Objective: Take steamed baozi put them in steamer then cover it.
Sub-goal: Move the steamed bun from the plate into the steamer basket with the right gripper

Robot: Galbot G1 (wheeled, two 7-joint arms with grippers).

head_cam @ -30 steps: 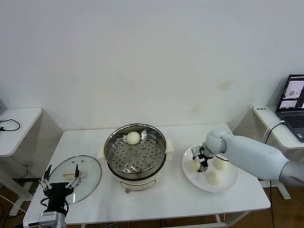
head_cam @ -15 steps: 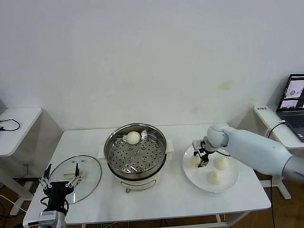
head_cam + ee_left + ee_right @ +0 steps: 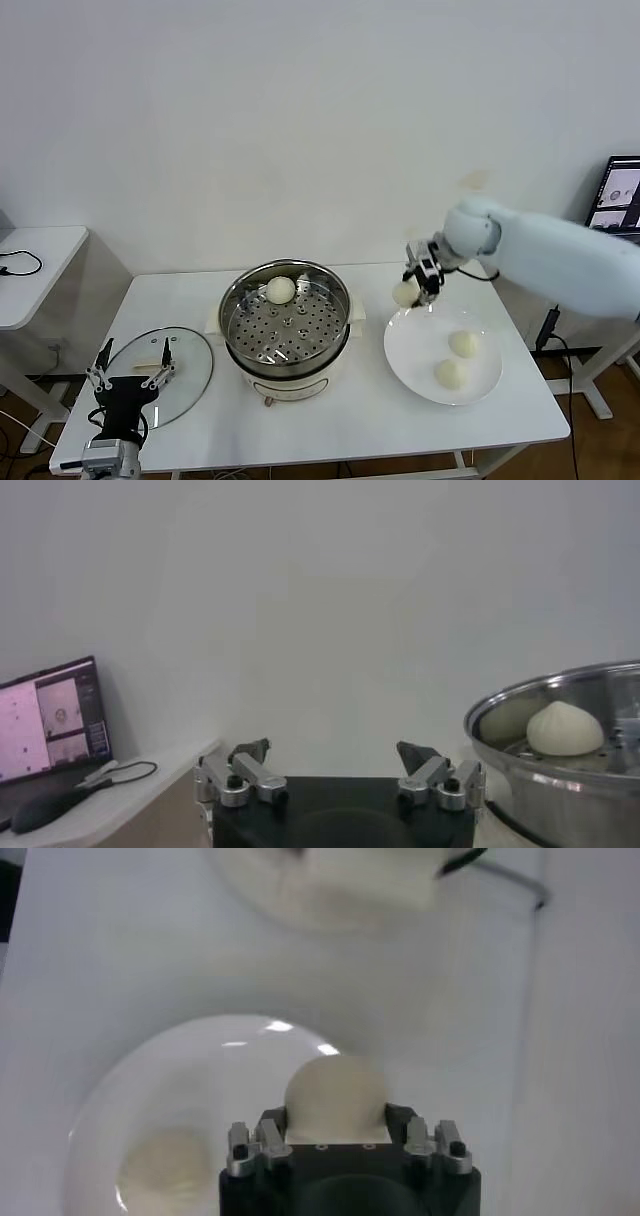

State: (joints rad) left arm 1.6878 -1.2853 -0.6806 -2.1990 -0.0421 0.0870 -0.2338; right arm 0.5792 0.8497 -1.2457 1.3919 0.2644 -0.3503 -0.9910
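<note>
My right gripper [image 3: 420, 278] hangs above the far left rim of the white plate [image 3: 420, 338], shut on a round off-white baozi [image 3: 405, 293]. The right wrist view shows that baozi [image 3: 335, 1096] wedged between the jaws of the right gripper [image 3: 335, 1120], over the plate [image 3: 150, 1083]. Two more baozi [image 3: 463, 343] [image 3: 450, 373] lie on the plate. The steel steamer [image 3: 285, 332] stands mid-table with one baozi [image 3: 281, 290] on its perforated tray. The glass cover [image 3: 188, 362] lies flat on the table at the left. My left gripper [image 3: 132, 366] stays open at the cover's near edge.
A laptop [image 3: 624, 194] stands past the table's right end. A low white side table [image 3: 35, 262] with a cable is on the left. The left wrist view shows the steamer's rim [image 3: 520, 705] close by, with the baozi [image 3: 565, 728] inside.
My right gripper closed on a baozi on the plate and lifted it up and back, clear of the plate. The left arm barely moved.
</note>
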